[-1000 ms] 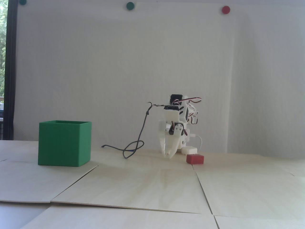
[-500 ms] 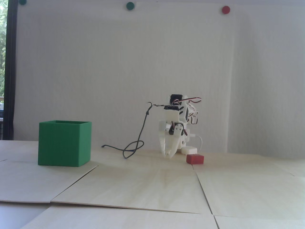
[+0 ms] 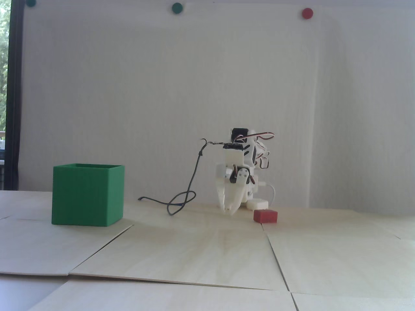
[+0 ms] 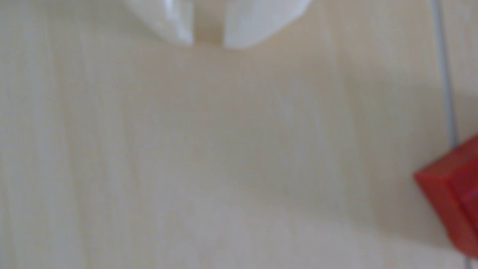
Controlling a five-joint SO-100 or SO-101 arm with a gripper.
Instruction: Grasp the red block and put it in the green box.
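Fixed view is showing the task barely begun: the red block [image 3: 265, 216] is sitting on the wooden counter [image 3: 201, 256], ungrasped, and the green box [image 3: 87, 194] is standing well apart from it, off toward nine o'clock. The white end effector [image 3: 229, 210] is pointing down with its tips close to the counter, and the block is lying just beside it at about three o'clock, not between the fingers. In the wrist view the end effector [image 4: 208, 42] is showing only a narrow gap between its two fingertips, with bare counter visible through it, so it is nearly closed and gripping nothing. There the red block [image 4: 455, 196] is peeking in at the right edge, around four o'clock from the tips, next to a thin seam in the counter. Whether the box is holding anything cannot be told, since its inside is hidden. Everything is remaining to do, judging from this: opening wider, lining up over the block, gripping, lifting, carrying across and releasing into the box.
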